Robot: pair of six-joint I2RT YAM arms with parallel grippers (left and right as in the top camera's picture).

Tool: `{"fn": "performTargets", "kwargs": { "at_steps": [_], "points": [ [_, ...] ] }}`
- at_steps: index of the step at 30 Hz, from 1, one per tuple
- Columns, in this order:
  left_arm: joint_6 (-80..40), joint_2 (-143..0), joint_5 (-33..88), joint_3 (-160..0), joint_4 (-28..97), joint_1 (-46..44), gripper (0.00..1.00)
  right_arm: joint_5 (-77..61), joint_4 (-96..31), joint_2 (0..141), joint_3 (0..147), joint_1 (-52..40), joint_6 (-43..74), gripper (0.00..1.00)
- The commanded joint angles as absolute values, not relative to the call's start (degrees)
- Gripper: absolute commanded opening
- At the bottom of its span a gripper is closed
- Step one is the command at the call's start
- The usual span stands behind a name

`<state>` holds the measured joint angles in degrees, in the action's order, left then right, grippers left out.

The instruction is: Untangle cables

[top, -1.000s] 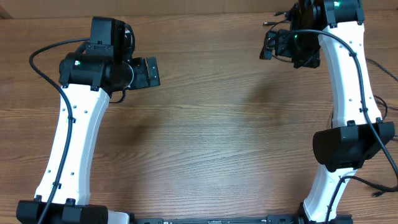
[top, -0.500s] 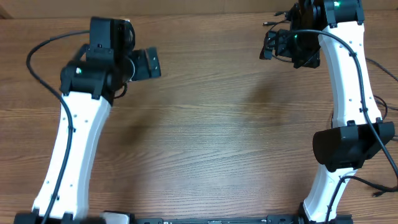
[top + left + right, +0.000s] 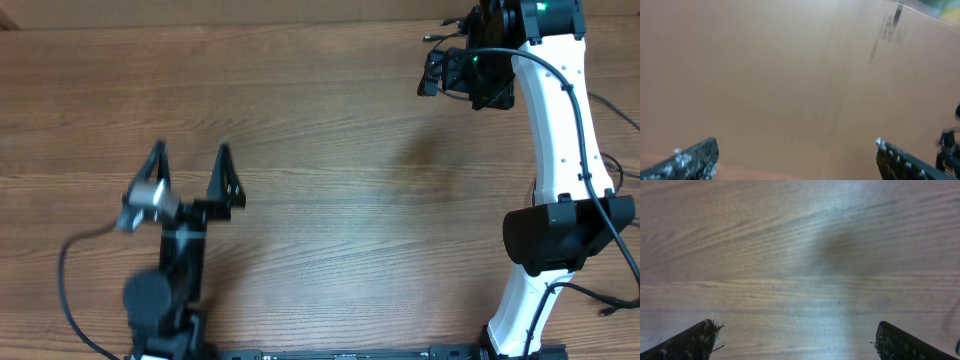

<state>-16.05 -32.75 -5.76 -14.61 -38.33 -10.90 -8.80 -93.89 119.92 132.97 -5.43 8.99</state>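
My left gripper [image 3: 190, 168] stands spread wide over the counter's [image 3: 320, 200] near left. My right gripper [image 3: 795, 326], equally spread, faces wood grain far right. I can see cables by my right arm.

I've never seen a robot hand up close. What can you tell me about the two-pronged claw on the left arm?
The left gripper is a black claw, seemingly hard plastic, with two tapered fingers. They are spread wide open and hold nothing. It sits at the near left of the wooden table, with its fingers pointing toward the far edge. It is slightly blurred from overhead, and nothing can be seen touching it.
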Motion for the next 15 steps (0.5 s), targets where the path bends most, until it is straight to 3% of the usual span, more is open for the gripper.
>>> {"fn": "performTargets", "kwargs": {
  "at_steps": [1,3,15],
  "points": [
    [-15.4,-25.2,-9.7,-3.5,-45.4,-10.4,1.00,-9.1,-93.9,119.7,133.0,-5.5,8.9,1.00],
    [-15.4,-22.2,-9.6,-0.1,-45.4,-9.6,1.00,-9.1,-93.9,119.7,133.0,-5.5,8.9,1.00],
    [-15.2,-11.4,-9.6,-0.3,-8.4,-4.4,1.00,-9.1,-93.9,119.7,133.0,-5.5,8.9,1.00]
  ]
}}
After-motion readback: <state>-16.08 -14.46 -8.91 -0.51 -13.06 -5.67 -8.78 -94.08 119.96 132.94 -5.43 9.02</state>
